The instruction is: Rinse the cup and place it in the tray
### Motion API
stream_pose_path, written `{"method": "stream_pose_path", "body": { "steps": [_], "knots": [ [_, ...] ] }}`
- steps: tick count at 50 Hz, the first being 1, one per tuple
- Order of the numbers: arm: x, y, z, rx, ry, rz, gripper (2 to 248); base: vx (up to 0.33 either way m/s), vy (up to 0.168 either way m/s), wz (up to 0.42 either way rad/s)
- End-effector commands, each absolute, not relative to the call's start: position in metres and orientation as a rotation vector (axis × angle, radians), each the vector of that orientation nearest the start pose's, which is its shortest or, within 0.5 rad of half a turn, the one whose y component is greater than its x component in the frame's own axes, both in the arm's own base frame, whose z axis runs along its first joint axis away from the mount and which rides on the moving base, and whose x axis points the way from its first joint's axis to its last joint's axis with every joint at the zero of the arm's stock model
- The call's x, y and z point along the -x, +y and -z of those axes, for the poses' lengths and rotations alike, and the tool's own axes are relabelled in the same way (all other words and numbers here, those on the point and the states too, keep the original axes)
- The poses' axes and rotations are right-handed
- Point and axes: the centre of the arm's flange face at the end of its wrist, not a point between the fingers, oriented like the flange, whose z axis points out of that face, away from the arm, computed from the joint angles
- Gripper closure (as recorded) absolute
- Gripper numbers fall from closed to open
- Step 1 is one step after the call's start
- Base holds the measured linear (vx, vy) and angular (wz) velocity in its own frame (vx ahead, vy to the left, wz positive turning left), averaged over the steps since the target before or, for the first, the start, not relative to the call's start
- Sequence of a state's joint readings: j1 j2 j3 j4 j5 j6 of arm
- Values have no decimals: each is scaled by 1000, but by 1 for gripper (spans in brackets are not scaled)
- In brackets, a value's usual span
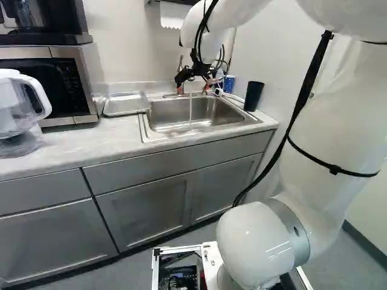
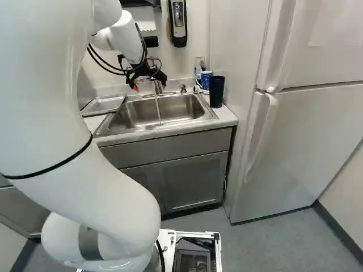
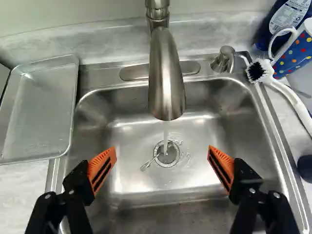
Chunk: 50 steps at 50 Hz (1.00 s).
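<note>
Steel all round, and here's the sink (image 3: 139,136) with water (image 3: 165,130) running! It pours from the tap (image 3: 166,83) in a thin stream, straight down to the drain (image 3: 167,154), where a small metal piece (image 3: 148,163) lies slanting across the edge. Over the basin hangs the claw (image 1: 193,89), spread wide, orange pads (image 3: 103,168) well apart, the stream falling between them in the wrist view.

Now to the cups, and there are two! On the counter (image 1: 66,144), at the sink's right side in both base views, stands the dark cup (image 2: 216,92), upright. Just behind it, the blue mug (image 3: 292,56) with its coloured dots, white handle towards the sink. Which one the job means, I cannot tell. A blue bottle (image 3: 287,15) is right behind the mug, and the brush (image 3: 257,71) has its dark bristles by the sink's back corner, near the soap pump (image 3: 223,59).

Across on the other side, the metal tray (image 3: 41,112) lies flat beside the sink, its bare bottom showing. Further left in the left base view comes the microwave (image 1: 45,84), with a clear jug (image 1: 13,109) in front of it. And over in the right base view, a white fridge (image 2: 306,141) stands beyond the counter's end.
</note>
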State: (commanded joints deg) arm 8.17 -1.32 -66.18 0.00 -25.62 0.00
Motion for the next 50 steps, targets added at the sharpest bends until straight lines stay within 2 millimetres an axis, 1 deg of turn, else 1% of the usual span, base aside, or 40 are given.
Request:
{"method": "stream_pose_path", "body": {
  "steps": [10, 20, 50],
  "knots": [
    [-507, 69, -639, 2911, -197, 1037, 3, 0, 0, 0],
    [-503, 60, -639, 2917, -174, 1039, 3, 0, 0, 0],
    [-485, 13, -638, 2951, -39, 1052, 3, 0, 0, 0]
  ]
}}
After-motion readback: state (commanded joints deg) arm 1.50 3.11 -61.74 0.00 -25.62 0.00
